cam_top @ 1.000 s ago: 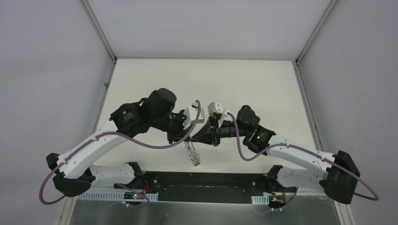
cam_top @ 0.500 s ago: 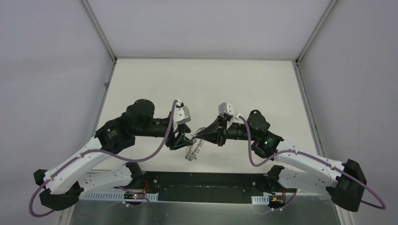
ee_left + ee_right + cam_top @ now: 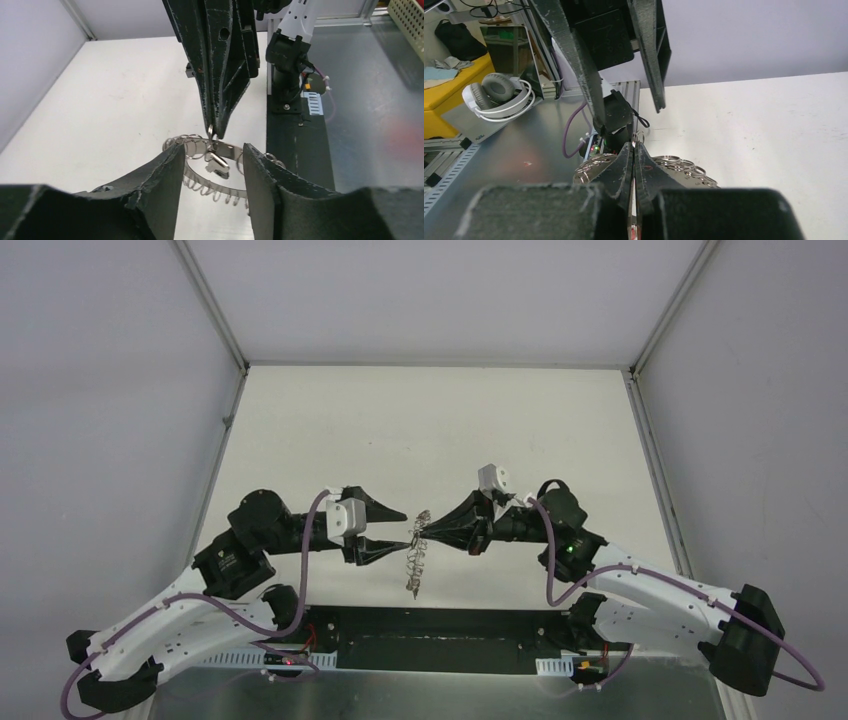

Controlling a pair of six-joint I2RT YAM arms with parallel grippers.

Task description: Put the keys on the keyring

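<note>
**A:** What are you counting?

**B:** I'm seeing two grippers, one keyring and one silver key. My left gripper (image 3: 405, 529) is standing half open at centre left, holding nothing. It's been opening and backing leftward this past second.

**A:** And the ring?

**B:** The keyring (image 3: 412, 565) is dangling at lower centre. My right gripper (image 3: 420, 533) is pinching its rim, fully closed. The silver key (image 3: 217, 164) is hanging against it.
</note>
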